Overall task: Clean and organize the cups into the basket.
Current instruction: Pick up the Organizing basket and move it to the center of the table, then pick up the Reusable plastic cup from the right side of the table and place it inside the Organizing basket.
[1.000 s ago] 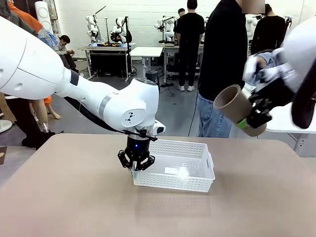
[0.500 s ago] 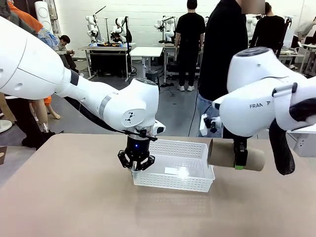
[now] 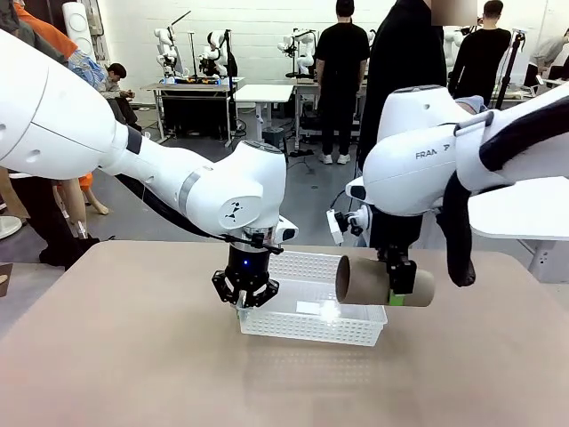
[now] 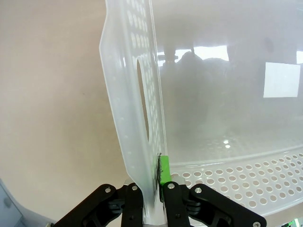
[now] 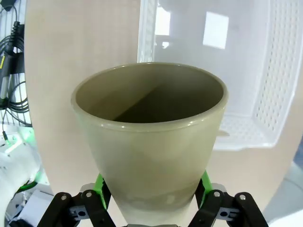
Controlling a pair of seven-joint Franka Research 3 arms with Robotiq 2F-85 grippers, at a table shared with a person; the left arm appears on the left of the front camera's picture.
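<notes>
Presently no cup is seen in the basket (image 3: 307, 327), its left wall pinched by the left end effector (image 3: 246, 305). A tan cup (image 3: 364, 278), clamped sideways by the right end effector (image 3: 402, 292), is held over the basket's right end; placement is judged pending.

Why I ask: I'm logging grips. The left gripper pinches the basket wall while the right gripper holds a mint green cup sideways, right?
No: the cup in the right gripper is tan-brown, not mint green, as the front view shows. The rest stands.
</notes>
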